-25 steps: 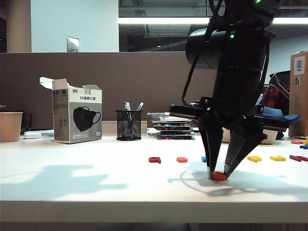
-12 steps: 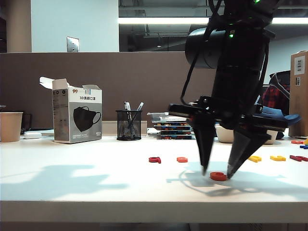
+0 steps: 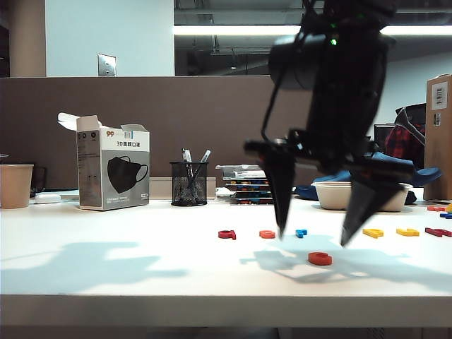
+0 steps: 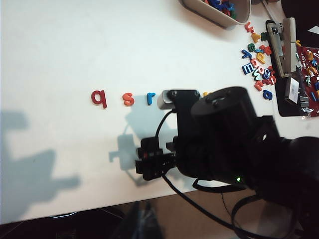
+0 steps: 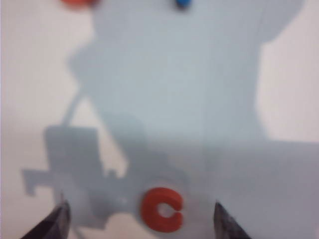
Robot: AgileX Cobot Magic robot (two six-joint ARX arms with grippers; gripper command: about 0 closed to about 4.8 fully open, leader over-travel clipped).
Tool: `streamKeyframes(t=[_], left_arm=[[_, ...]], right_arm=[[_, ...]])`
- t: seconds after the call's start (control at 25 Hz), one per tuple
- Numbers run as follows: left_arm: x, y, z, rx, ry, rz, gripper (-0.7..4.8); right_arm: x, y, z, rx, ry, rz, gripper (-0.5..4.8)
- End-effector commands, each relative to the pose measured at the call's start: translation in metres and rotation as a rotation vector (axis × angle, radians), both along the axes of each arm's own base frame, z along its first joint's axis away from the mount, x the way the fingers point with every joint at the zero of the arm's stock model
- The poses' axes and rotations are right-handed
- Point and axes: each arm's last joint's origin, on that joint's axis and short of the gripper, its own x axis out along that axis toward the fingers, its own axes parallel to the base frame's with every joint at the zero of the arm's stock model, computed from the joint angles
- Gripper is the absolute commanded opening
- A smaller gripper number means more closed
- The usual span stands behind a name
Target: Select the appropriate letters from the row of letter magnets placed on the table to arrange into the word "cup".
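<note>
With the orange-red "c" [image 3: 320,258] lying flat on the white worktop [image 3: 141,282] in front of the row of letter magnets [image 3: 267,234], the first letter of "cup" looks placed. The right gripper [image 3: 321,241] hangs just above the "c", jaws spread wide and empty, one fingertip on either side of it and clear of it; the right wrist view shows the same, the letter between the two tips. The left gripper is shut and empty, held still high above the worktop.

Still to do, as I judge it: the yellow letters [image 3: 373,232] beyond the "c", in line with the row, have to be brought beside it for "u" and "p". The dark red, orange and blue letters stay behind.

The worktop is plain and brightly lit, with strong shadows. Behind the "c" stand a mask box [image 3: 113,171], a mesh pen holder [image 3: 188,183] and a brown partition.
</note>
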Motion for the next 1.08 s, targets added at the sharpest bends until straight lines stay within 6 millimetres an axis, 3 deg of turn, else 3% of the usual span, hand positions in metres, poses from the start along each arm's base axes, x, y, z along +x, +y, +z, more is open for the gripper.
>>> streamKeyframes(t=[0.04, 0.4, 0.6, 0.72, 1.08], left_arm=[[-0.001, 0.001, 0.002, -0.005, -0.013, -0.001, -0.05], [-0.001, 0.001, 0.002, -0.006, -0.013, -0.001, -0.05], [-0.001, 0.001, 0.002, -0.006, -0.013, -0.001, -0.05], [-0.001, 0.001, 0.002, -0.005, -0.013, -0.001, -0.05], [-0.001, 0.001, 0.002, -0.005, -0.013, -0.001, -0.05]], right_arm=[[0.006, 0.004, 0.018, 0.012, -0.04, 0.029, 3.65], [0.022, 0.003, 0.057, 0.041, -0.117, 0.049, 3.63], [0.037, -0.014, 0.079, 0.042, -0.148, 0.016, 2.48], [0.042, -0.025, 0.082, 0.026, -0.149, 0.019, 2.03], [0.053, -0.059, 0.08, -0.021, -0.125, 0.003, 2.01]])
